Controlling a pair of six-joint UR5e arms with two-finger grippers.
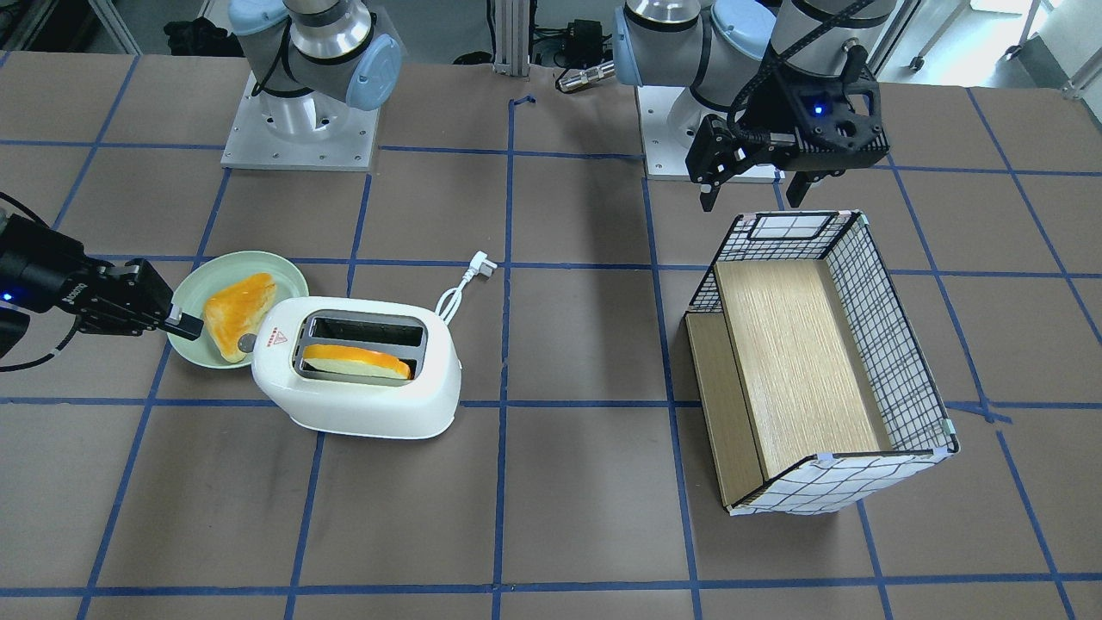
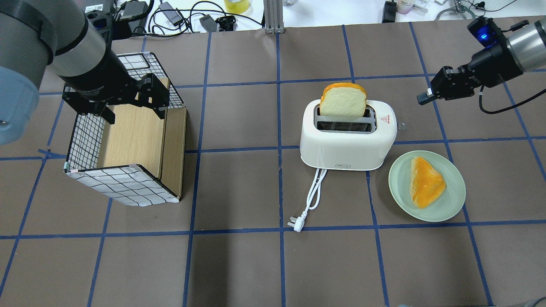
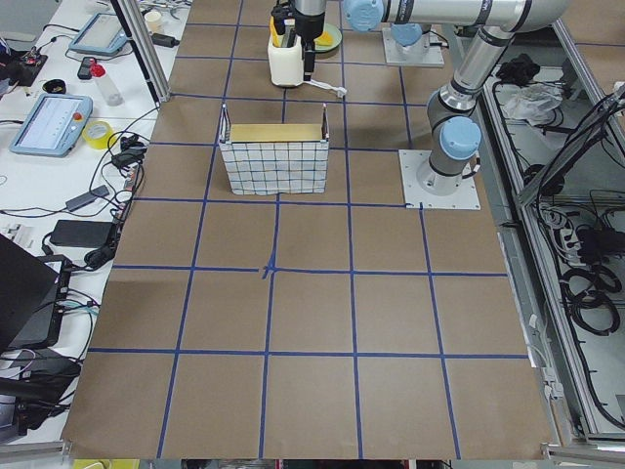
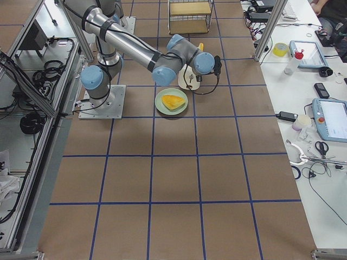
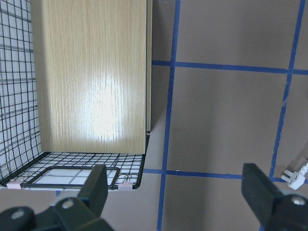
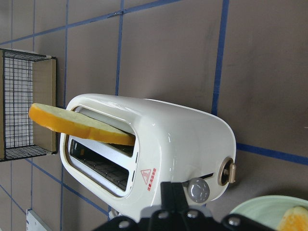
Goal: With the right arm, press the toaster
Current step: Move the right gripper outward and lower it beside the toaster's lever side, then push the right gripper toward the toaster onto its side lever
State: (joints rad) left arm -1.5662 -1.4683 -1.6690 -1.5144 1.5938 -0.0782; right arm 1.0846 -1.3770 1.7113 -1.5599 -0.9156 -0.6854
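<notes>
Toaster (image 2: 347, 138) stands on the table (image 2: 256, 264), a bread slice (image 2: 343, 101) sticking from one slot, plate (image 2: 399, 187) beside it. Right end effector (image 2: 423, 99), pinched closed, hovers near its knob (image 6: 198, 189). Left end effector (image 1: 752, 194), spread apart, hangs above a basket (image 2: 123, 185).

Brown table (image 2: 239, 264) with a blue tape grid. Resting on it: white toaster (image 2: 347, 143), its cord (image 2: 313, 196) loose on the surface; green plate (image 2: 452, 207) just beside the toaster; wire-and-wood basket (image 2: 123, 187) well apart on the left arm's side.

Wide-spread left claw (image 5: 174, 179) near wire basket (image 5: 17, 96)
</notes>
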